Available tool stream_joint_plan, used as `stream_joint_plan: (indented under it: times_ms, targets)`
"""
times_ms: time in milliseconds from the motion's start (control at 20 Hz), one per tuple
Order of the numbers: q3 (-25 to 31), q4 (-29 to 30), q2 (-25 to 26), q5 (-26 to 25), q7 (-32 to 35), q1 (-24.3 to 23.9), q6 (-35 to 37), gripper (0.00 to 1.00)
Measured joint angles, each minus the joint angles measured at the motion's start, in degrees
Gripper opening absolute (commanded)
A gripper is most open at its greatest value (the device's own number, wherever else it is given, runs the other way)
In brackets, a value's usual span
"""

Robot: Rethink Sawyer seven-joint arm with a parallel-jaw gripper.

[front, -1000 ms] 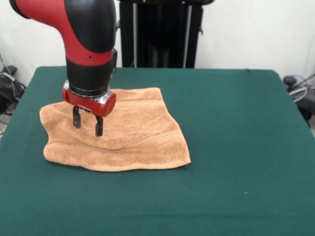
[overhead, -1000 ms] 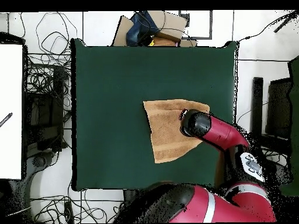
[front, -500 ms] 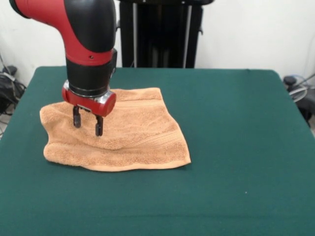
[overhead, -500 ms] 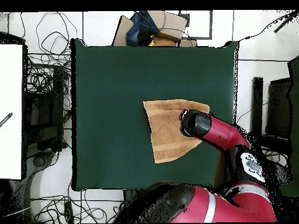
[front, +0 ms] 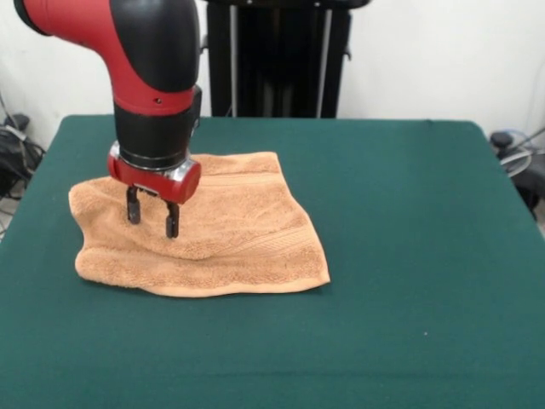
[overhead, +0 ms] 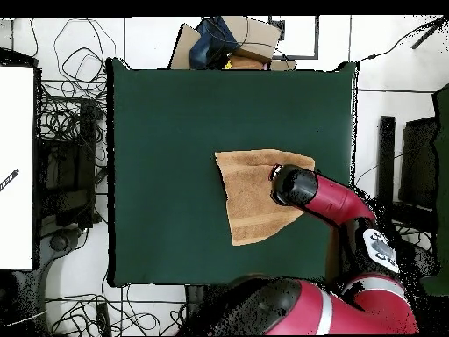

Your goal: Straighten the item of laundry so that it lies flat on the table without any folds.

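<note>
The item of laundry (front: 230, 230), an orange-tan towel, lies on the green table (front: 400, 256) toward the left in the front view, spread but rumpled, with a raised wrinkle across its middle and woven bands near its edges. My gripper (front: 152, 218) hangs open just over the towel's left part, its two dark fingers (front: 172, 223) pointing down with nothing between them. From overhead, the towel (overhead: 248, 193) sits right of the table's middle, and the red and black arm covers its right side, hiding the gripper's tips.
Bare green cloth (overhead: 167, 158) surrounds the towel on every side. Cables (overhead: 66, 123) and a white board (overhead: 16, 167) lie off the table's left edge in the overhead view, and boxes (overhead: 228, 39) sit beyond its top edge.
</note>
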Motion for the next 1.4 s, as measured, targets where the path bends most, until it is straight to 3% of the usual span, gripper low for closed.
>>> stream_joint_plan:
  times_ms: [600,1400]
  targets:
    - [4.6,-0.9,0.0,-7.4,-0.3,-5.2,3.2,1.0]
    - [5.4,0.1,-3.5,-10.9,-0.3,-3.3,3.6,1.0]
